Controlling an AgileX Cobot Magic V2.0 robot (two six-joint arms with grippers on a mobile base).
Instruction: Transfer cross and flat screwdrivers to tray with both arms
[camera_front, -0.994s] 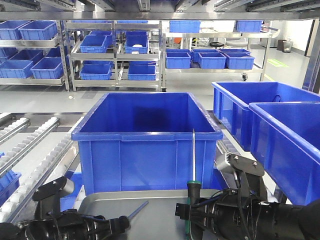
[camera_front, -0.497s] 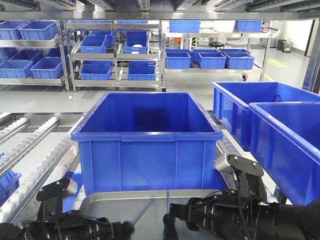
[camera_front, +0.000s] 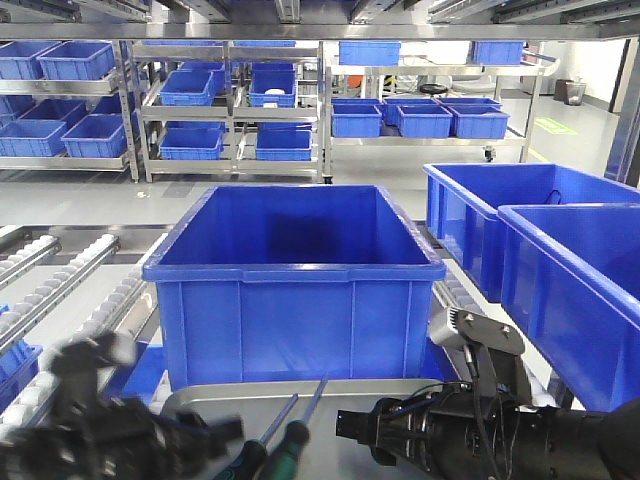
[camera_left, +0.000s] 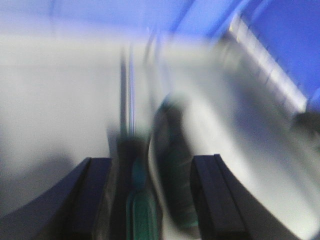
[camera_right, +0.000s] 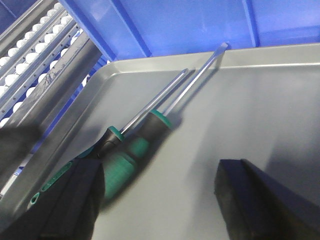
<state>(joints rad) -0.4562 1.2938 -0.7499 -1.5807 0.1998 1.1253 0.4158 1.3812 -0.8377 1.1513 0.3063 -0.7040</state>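
Note:
Two black-and-green screwdrivers lie side by side on the grey tray (camera_front: 420, 388), shafts pointing away toward the big bin: one (camera_front: 278, 415) on the left, the other (camera_front: 298, 433) just right of it. In the right wrist view both shafts (camera_right: 155, 102) (camera_right: 197, 82) run diagonally over the tray (camera_right: 240, 110). My right gripper (camera_right: 160, 200) is open, with the handles beside its left finger (camera_right: 75, 200) and bare tray between the fingers. The left wrist view is blurred. My left gripper (camera_left: 152, 195) stands open, both handles (camera_left: 172, 170) lying between its fingers.
A large deep blue bin (camera_front: 295, 290) stands right behind the tray. Two more blue bins (camera_front: 560, 260) are at the right. A roller conveyor (camera_front: 60, 290) runs along the left. Shelving with several blue bins fills the background.
The screwdriver that my right gripper held upright now lies on the tray beside the other one, and that gripper has let go. My left arm is blurred and has risen a little.

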